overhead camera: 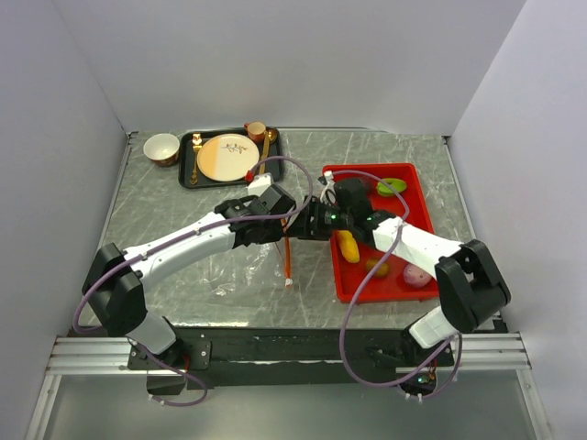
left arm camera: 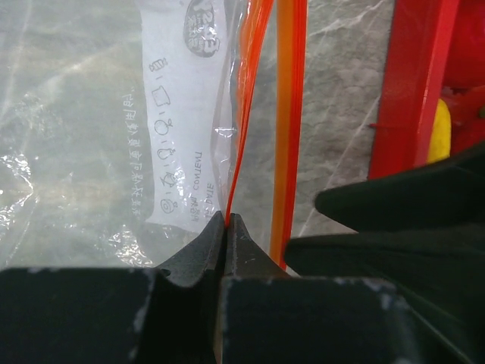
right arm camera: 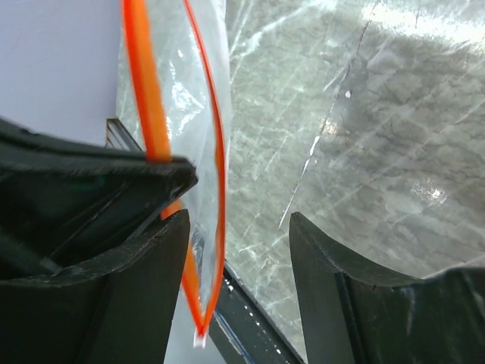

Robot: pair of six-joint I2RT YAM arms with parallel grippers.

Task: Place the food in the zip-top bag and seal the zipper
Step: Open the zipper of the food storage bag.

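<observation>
Left jaws pinch zipper (left arm camera: 288,136), pale end nearest bases

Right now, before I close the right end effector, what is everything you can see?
bag: one, clear, table centre
zipper: one, orange-red, along the bag's mouth
red tray: one, red, right side of table
food: four seen, green, yellow, brownish-orange, pink, in red tray
black tray: one, black, far left of table
plate: one, cream, on black tray
cup: one, orange-red, far edge of black tray
cutlery: two, gold, either side of plate
bowl: one, cream inside, left of black tray
table: one, grey marble
left end effector: black, shut on zipper
right end effector: black, open at the bag's mouth
</observation>
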